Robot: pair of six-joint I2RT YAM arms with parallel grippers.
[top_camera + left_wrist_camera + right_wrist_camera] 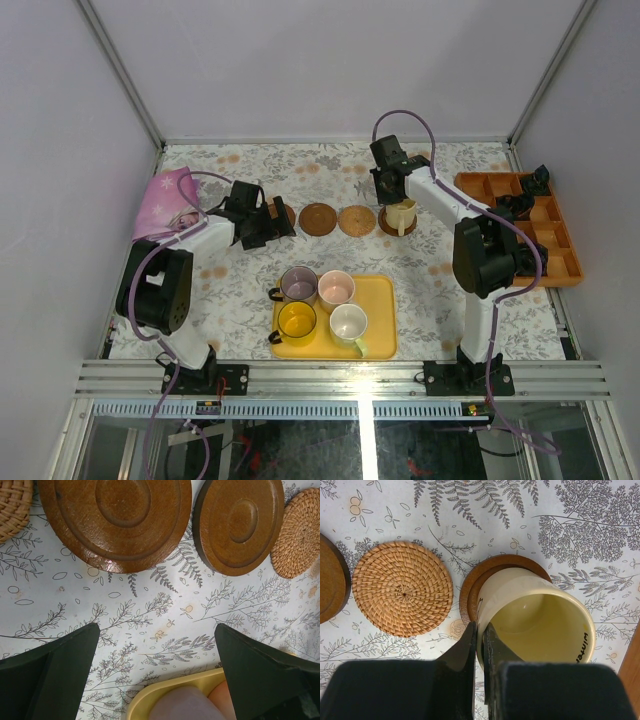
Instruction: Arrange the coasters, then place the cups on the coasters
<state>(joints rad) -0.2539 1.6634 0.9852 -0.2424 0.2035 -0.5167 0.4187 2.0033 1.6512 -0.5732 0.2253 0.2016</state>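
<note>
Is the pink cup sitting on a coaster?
No, the pink cup stands on the yellow tray.

There's the cream cup (540,625) with black lettering at the rim, the reddish-brown coaster (470,587), the tan woven coaster (402,587) left of it. The tablecloth (240,290) is white with grey ferns and orange blossoms. Near: yellow tray (380,300), yellow cup (297,320), purple-grey cup (299,284), pink cup (336,288), white cup (348,323). On the right, an orange box (560,240)
</note>
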